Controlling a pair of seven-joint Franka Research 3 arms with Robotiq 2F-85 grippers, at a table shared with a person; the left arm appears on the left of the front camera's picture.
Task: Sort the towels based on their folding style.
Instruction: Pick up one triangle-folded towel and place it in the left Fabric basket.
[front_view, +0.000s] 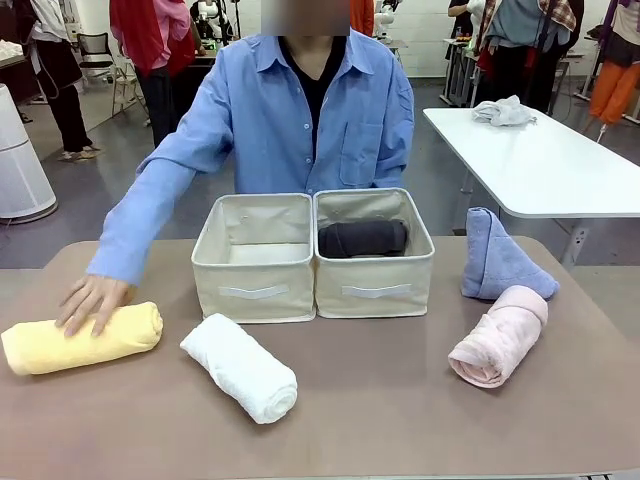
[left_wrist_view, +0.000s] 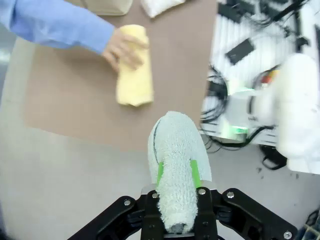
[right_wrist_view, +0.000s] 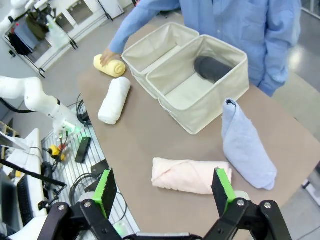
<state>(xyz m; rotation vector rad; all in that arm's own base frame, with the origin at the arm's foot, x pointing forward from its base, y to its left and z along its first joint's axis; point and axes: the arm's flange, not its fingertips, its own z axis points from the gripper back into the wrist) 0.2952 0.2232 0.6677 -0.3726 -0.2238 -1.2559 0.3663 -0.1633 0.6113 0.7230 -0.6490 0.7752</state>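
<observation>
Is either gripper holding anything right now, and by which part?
The left gripper is shut on the pale green towel, pinching it across its width, one end sticking out past the fingertips. The right gripper is open and holds nothing.

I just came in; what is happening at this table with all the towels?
Towels are being sorted by fold. The robot's left hand is shut on a pale green towel, held in the air. Its right hand is open, facing the pink roll beside the blue triangle towel. The person's hand rests on the yellow roll. The dark grey roll lies in one beige box; the white roll lies on the table.
</observation>
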